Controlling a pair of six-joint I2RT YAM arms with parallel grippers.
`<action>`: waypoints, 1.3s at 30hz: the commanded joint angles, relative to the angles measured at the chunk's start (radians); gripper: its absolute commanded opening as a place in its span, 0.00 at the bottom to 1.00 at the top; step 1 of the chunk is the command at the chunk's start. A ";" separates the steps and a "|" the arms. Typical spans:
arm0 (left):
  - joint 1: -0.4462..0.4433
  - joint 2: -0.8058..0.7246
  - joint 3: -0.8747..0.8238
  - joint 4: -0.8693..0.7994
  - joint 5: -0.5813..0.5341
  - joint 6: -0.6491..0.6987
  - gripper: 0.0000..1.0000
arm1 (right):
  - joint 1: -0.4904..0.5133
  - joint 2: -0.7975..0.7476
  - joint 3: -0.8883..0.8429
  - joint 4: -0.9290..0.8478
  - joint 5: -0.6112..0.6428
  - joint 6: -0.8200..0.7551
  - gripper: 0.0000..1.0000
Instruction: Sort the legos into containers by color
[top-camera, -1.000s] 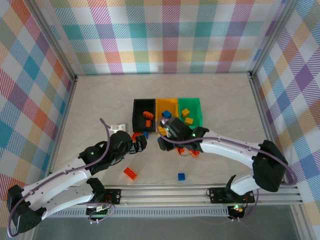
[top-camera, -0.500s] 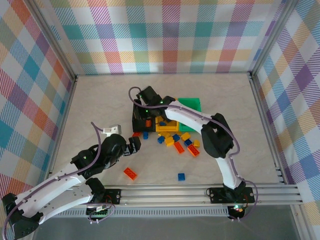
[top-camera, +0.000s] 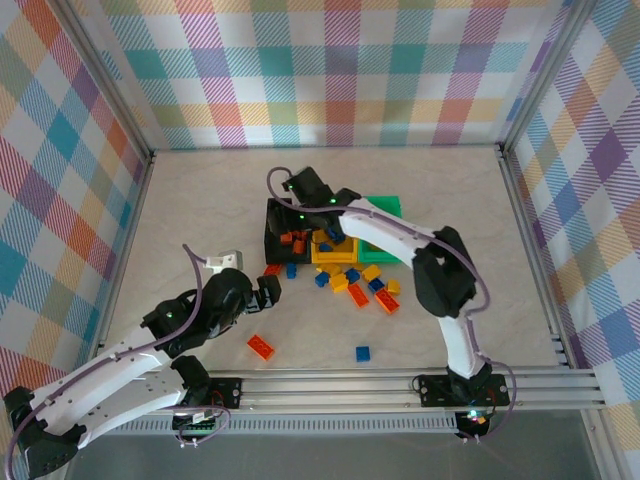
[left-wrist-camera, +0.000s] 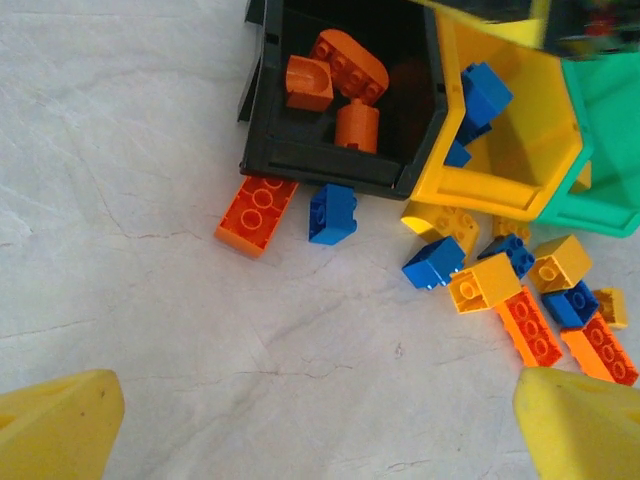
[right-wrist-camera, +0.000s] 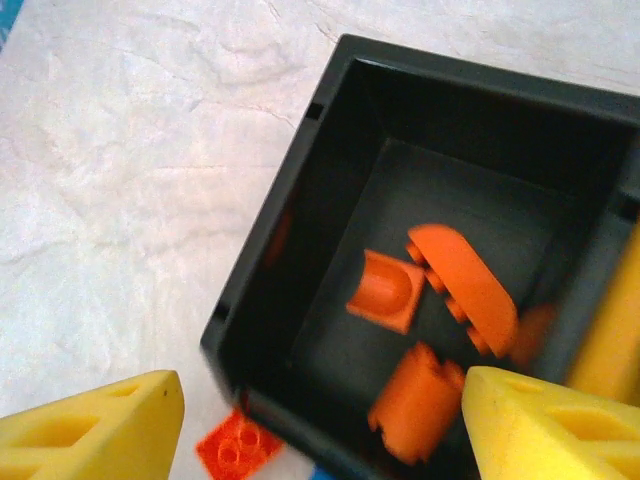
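2 arms, jaws released: R stretched over black bin (top-camera: 269, 235), L bent low.

A robotics lab test cell, not a home or a shop; the desk (top-camera: 200, 210), marble-patterned, is boxed in by aluminium posts (top-camera: 115, 90) hung with plaid cloth walls (top-camera: 340, 70) at its left, far and right edges; along its near edge run slotted aluminium rails (top-camera: 340, 385), and two white arms are bolted there, the left arm (top-camera: 120, 385) and the right arm (top-camera: 455, 345); lavender cables (top-camera: 207, 285) loop along them; toy props lie near the desk's middle, loose legos (top-camera: 262, 346) and joined containers (left-wrist-camera: 330, 165).
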 joint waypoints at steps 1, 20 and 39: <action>0.012 0.049 0.036 -0.025 0.025 0.027 1.00 | 0.012 -0.191 -0.154 0.087 -0.001 0.014 0.75; -0.081 0.206 -0.246 -0.086 0.338 -0.271 0.91 | 0.026 -0.742 -0.914 0.272 0.065 0.129 0.76; -0.172 0.541 -0.135 0.172 0.416 -0.266 0.44 | 0.001 -0.840 -0.980 0.250 0.101 0.125 0.77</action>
